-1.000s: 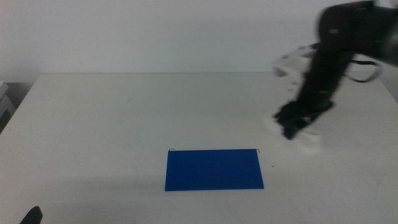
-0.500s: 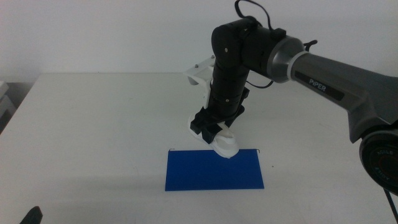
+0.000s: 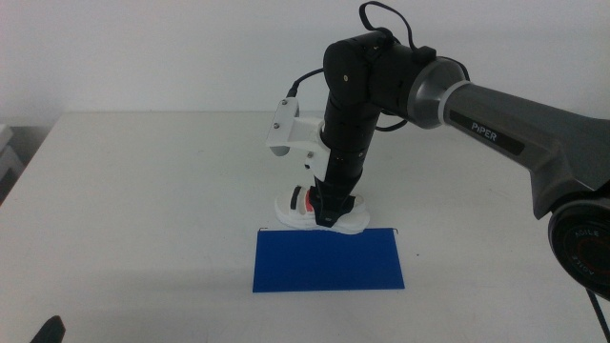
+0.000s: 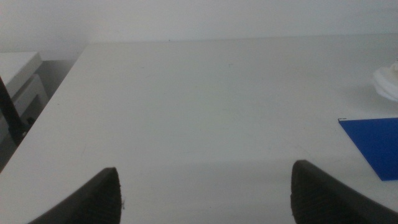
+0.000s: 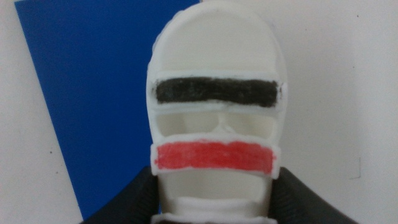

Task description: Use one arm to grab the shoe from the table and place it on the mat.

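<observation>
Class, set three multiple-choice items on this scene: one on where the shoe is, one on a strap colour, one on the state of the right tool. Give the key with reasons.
1. Where is the shoe?
A. beside the far edge of the mat
B. centred on the mat
C. at the table's left edge

2. Which colour is the strap next to the black one?
A. green
B. red
C. yellow

3. What is the right tool doing?
A. hanging open above the mat
B. resting out of view
C. gripping the shoe

Key: 1 A, the middle view shows it beyond the mat's far edge. 2 B, the right wrist view shows a red strap. 3 C, its jaws flank the shoe's sides.
</observation>
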Available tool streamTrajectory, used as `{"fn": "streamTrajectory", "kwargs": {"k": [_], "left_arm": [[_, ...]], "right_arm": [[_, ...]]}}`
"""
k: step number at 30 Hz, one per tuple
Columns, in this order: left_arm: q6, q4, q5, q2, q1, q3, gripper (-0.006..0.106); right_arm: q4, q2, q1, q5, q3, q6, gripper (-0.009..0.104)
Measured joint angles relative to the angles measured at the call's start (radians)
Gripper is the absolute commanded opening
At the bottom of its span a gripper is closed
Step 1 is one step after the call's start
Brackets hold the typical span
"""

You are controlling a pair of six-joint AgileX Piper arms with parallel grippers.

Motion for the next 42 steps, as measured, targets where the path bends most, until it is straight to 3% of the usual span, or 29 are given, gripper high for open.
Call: {"fn": "streamTrajectory", "kwargs": {"k": [27,30,33,34,37,42], "left_arm": [[0.0,0.0,0.0,0.0,0.0,0.0,0.094],[0.0,0.0,0.0,0.0,0.0,0.0,0.094],[0.0,0.0,0.0,0.0,0.0,0.0,0.094],[0.0,0.0,0.0,0.0,0.0,0.0,0.094],[0.0,0.0,0.0,0.0,0.0,0.0,0.094],[0.0,0.0,0.0,0.0,0.0,0.0,0.094]], "right_arm": [[-0.024,0.024,0.046,-0.006,0.101,0.023,0.0],[-0.021,0.027,0.046,-0.006,0.101,0.023,0.008],[-0.012,0.027,0.046,-0.006,0.101,0.023,0.03],[-0.01,0.028,0.046,-0.006,0.101,0.023,0.05],[-0.006,0.028,0.046,-0.006,0.101,0.023,0.068],[0.012,0.011,0.044,-0.006,0.102,0.042,0.084]]}}
